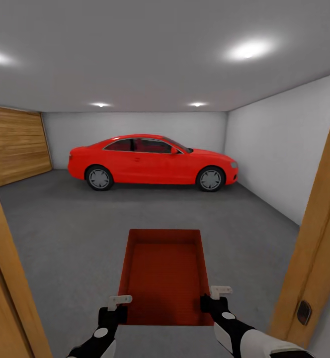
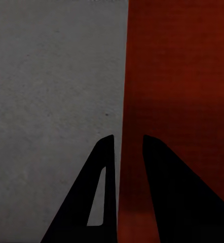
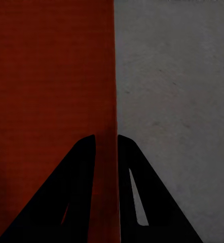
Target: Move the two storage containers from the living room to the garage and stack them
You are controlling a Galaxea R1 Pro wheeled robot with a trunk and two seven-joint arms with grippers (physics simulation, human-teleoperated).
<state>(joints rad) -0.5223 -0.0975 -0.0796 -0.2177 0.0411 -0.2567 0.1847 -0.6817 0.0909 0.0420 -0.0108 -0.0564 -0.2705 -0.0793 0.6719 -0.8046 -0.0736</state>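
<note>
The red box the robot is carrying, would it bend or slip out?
The storage container probably stays stiff: its walls look straight though held only by its side walls. The left gripper and right gripper each pinch a thin smooth wall, so it might slip. Empty, it is likely light.

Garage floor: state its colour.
Dark grey, faintly mottled floor; shows best in the head view.

Orange-red storage container (image 1: 165,273), red car (image 1: 152,163), mottled dark grey floor (image 1: 65,223), black fingers (image 2: 104,192)
</note>
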